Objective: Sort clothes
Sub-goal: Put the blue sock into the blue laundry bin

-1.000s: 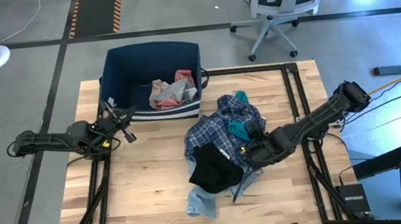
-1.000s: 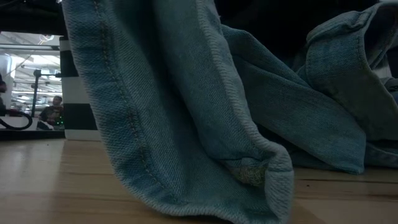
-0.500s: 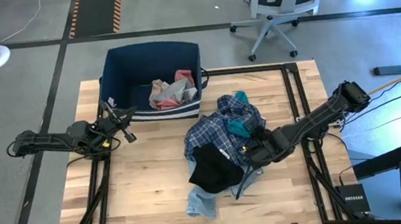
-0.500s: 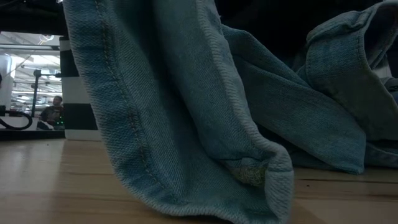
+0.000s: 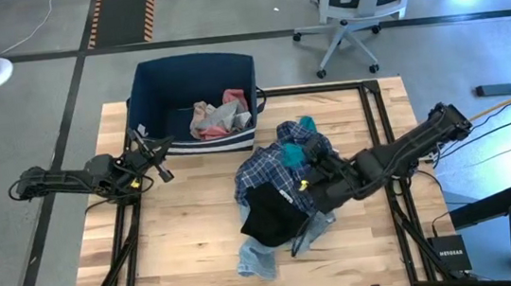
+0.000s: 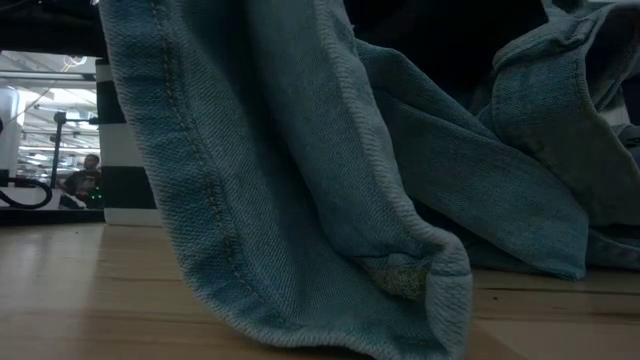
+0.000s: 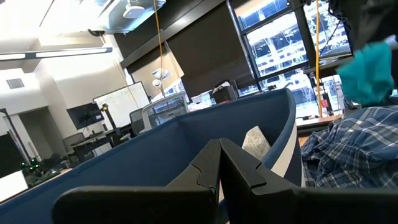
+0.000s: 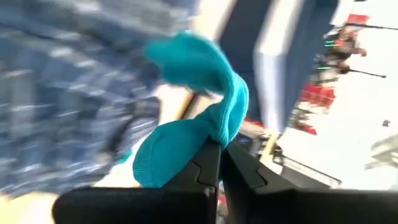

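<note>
Right gripper was pinched on the teal item, held over the pile at table center. Pile: plaid shirt, black piece, jeans at the near edge, filling the low view. Left gripper had fingers pressed together, holding nothing, beside the bin at the table's left. Pink top and white shirt lay in the bin.
</note>
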`<state>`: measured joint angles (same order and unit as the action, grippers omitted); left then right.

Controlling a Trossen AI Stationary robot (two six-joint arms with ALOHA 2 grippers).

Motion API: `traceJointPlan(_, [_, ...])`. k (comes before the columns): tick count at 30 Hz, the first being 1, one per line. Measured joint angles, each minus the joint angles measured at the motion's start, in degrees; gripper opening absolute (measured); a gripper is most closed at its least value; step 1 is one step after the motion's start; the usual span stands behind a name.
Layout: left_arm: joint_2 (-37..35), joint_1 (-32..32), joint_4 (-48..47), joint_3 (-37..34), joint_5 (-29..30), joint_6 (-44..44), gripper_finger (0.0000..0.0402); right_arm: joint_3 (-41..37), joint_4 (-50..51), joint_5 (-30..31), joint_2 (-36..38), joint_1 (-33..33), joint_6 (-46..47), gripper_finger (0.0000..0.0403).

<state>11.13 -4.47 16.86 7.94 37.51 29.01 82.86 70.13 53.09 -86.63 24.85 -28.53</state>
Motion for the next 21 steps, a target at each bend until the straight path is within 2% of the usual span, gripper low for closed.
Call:
traceJointPlan(4, [0.0,0.0,0.0,0.0,0.0,0.0,0.0001,3.5,-7.0,1.8,0.0,-3.7,-9.4,0.0008])
traceJointPlan(8, [0.0,0.0,0.0,0.0,0.0,0.0,0.0001,5.1,-17.4,0.9,0.0,-8.5,-21.3,0.001])
traceJointPlan(11, [0.0,0.0,0.0,0.0,0.0,0.0,0.0001,5.6,-26.2,-4.3,0.0,-12.2,-29.7,0.0015])
traceJointPlan(15, [0.0,0.0,0.0,0.0,0.0,0.0,0.0001,5.6,-38.4,-14.6,0.0,-18.1,-36.9,0.0012])
traceJointPlan(21, [0.0,0.0,0.0,0.0,0.0,0.0,0.0001,5.6,-49.3,-27.7,-0.4,-27.7,-36.8,0.0025])
